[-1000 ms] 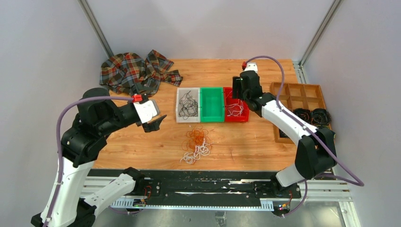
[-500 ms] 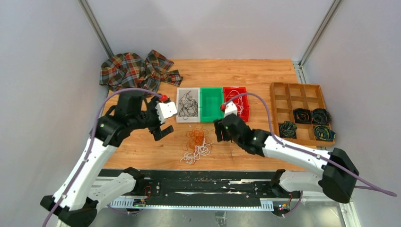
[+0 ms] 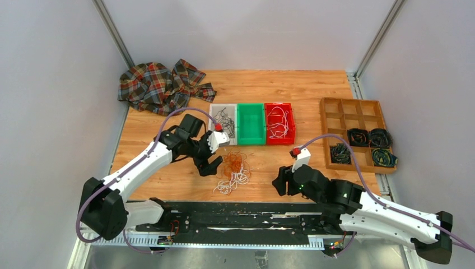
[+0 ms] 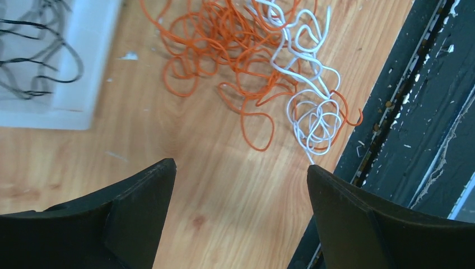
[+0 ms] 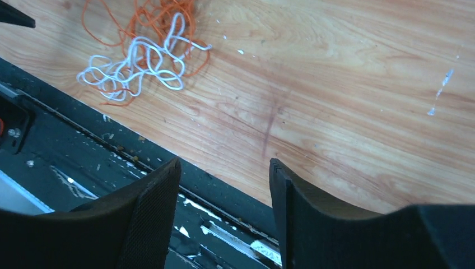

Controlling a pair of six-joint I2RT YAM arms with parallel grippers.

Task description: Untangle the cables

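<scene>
Cables, thin orange and white wires (image 3: 232, 168), lie in one tangled heap on the wooden table (image 3: 313, 101), near its front edge. Left gripper (image 3: 212, 167), jaws spread and empty, hovers just left of the heap. Behind the heap stand a white bin (image 3: 223, 106) of black wires (image 3: 225, 120), a green bin (image 3: 251, 124) and a red bin (image 3: 280, 142) of white wires (image 3: 278, 126). Right gripper (image 3: 280, 185), jaws parted, grasps nothing, right of the heap.
</scene>
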